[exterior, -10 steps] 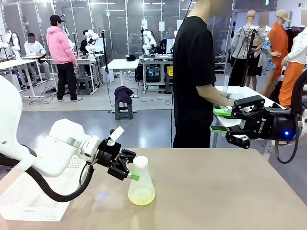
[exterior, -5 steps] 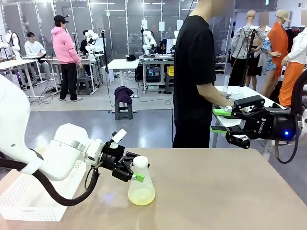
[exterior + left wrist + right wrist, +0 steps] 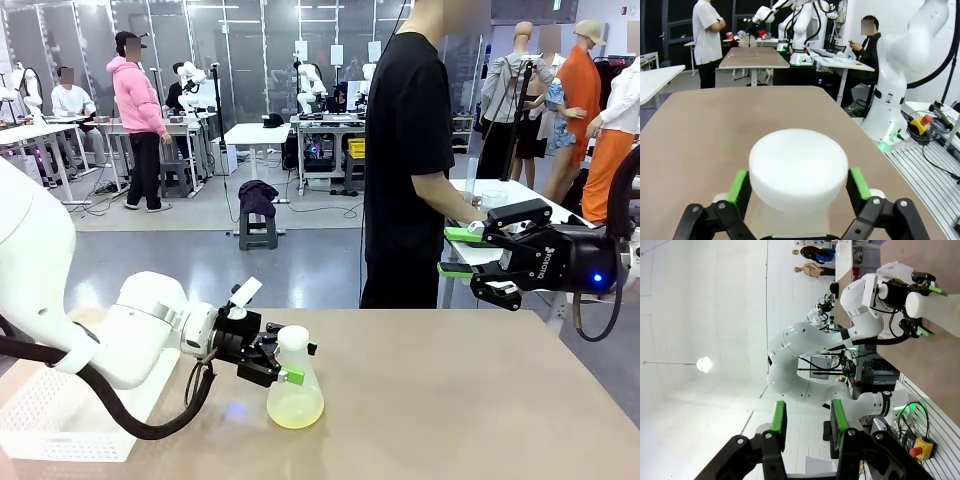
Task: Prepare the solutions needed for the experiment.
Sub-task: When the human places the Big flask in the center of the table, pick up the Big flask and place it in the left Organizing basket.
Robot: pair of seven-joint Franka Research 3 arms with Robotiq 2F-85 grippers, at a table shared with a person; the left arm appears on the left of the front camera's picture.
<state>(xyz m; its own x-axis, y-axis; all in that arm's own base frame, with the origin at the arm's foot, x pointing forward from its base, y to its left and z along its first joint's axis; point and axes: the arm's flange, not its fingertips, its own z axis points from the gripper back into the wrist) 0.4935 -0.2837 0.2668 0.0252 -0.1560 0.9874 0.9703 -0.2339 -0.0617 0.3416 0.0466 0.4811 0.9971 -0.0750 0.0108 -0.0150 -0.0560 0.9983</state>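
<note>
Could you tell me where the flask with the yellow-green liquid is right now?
In the front view, the flask stands on the table's left half, its neck between the left gripper's fingers.

Pale yellow-green solutions (image 3: 294, 407) in a frosted white flask (image 3: 294, 372) (white-capped); black, green-padded left claw (image 3: 284, 362); tan table (image 3: 450, 400)

The flask (image 3: 294, 385) stands on the worktop (image 3: 450, 400), left of its middle and toward the near edge, with the solutions (image 3: 295, 406) in its bottom. The left claw (image 3: 283, 362) is at the flask's neck, one finger on each side. The right claw (image 3: 457, 252) hangs above the far right edge, well apart from the flask. A person (image 3: 408, 150) stands behind the far edge. A basket (image 3: 40, 415) lies beside the left edge.
</note>
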